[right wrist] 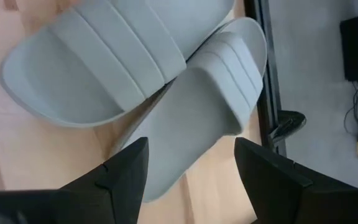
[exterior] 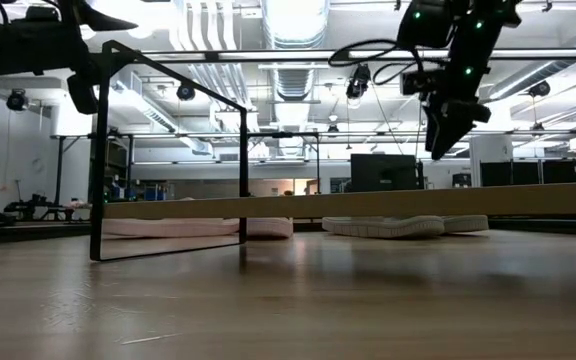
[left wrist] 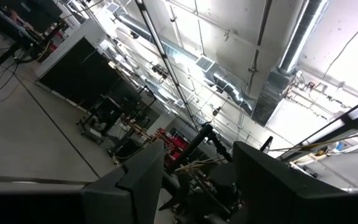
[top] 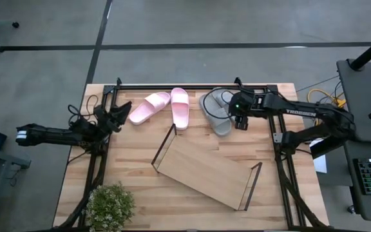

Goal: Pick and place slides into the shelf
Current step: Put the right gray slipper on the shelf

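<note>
Two grey slides [top: 216, 111] lie at the table's far right, one partly over the other; in the right wrist view they show as one slide [right wrist: 98, 62] and a second [right wrist: 197, 118]. Two pink slides [top: 166, 107] lie side by side to their left, soles on the table. The shelf [top: 205, 169] lies slantwise in the middle, with a wire frame at each short end [exterior: 168, 150]. My right gripper [top: 236, 111] hangs open above the grey slides [right wrist: 191, 162], well clear of the table [exterior: 440, 148]. My left gripper [top: 122, 108] is open and empty left of the pink slides, tipped upward [left wrist: 197, 162].
A small green potted plant [top: 110, 206] stands at the table's near left corner. A dark metal frame [top: 192, 85] runs along the far edge and down both sides of the table. Bare wood shows between the slides and the shelf.
</note>
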You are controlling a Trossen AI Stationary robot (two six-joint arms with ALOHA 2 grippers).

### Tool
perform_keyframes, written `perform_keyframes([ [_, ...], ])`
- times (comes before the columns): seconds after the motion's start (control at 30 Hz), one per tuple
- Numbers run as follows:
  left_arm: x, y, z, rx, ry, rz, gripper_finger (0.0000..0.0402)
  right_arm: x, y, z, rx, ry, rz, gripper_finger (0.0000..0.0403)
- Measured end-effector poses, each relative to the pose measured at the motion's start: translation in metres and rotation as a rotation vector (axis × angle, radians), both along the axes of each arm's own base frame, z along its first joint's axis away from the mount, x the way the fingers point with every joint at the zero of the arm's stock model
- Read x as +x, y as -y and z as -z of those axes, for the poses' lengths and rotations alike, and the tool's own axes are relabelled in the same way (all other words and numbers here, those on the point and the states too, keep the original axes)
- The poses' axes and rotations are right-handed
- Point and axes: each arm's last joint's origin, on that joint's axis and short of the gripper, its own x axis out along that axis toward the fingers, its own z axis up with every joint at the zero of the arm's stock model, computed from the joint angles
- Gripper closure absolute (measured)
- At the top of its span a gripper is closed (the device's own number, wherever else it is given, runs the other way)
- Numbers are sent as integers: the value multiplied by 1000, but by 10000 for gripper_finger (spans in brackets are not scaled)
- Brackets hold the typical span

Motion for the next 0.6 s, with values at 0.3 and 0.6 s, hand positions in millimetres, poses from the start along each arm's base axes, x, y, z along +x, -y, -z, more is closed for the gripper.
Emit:
perform_keyframes([
  [0.3,0,0,0,0,-1,0,223,20,17,14,-81,23,28,172],
  [0.6,0,0,0,1,4,0,223,25,34,35,-88,-47,-41,172],
])
